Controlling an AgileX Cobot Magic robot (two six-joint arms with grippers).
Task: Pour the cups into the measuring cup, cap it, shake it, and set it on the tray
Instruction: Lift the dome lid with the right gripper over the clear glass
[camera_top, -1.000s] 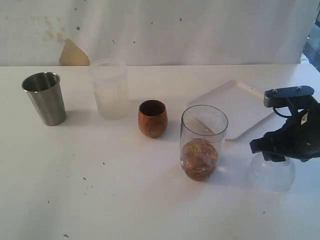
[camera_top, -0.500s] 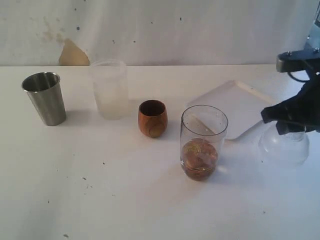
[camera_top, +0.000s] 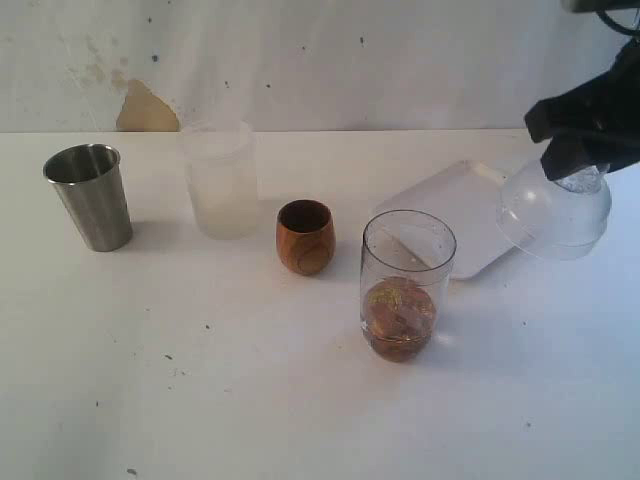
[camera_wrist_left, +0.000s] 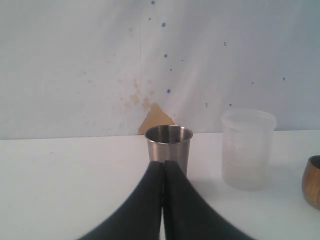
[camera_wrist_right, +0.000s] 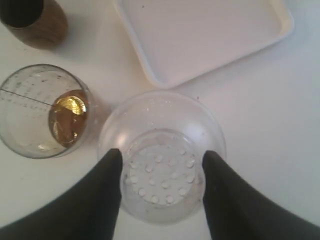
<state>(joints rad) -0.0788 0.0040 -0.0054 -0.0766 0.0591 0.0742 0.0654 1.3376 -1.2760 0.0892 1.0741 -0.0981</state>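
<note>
The clear measuring cup (camera_top: 407, 283) (camera_wrist_right: 44, 110) stands mid-table with amber liquid at its bottom. Left of it sit the brown wooden cup (camera_top: 305, 236) (camera_wrist_right: 33, 20) and, far left, the steel tumbler (camera_top: 90, 196) (camera_wrist_left: 169, 147). Behind the measuring cup lies the white tray (camera_top: 460, 215) (camera_wrist_right: 200, 37). My right gripper (camera_top: 575, 150) (camera_wrist_right: 161, 162) is shut on a clear domed cap (camera_top: 555, 212) (camera_wrist_right: 162, 155) with a perforated top, held in the air right of the measuring cup. My left gripper (camera_wrist_left: 163, 164) is shut and empty, its tips in front of the steel tumbler.
A frosted white plastic cup (camera_top: 219, 179) (camera_wrist_left: 247, 148) stands between the steel tumbler and the wooden cup. A stained white wall (camera_top: 300, 60) runs behind the white table (camera_top: 250, 400).
My right gripper has lifted the clear cap off the table, rising up and slightly back near the tray's right side. The cups have not moved.
</note>
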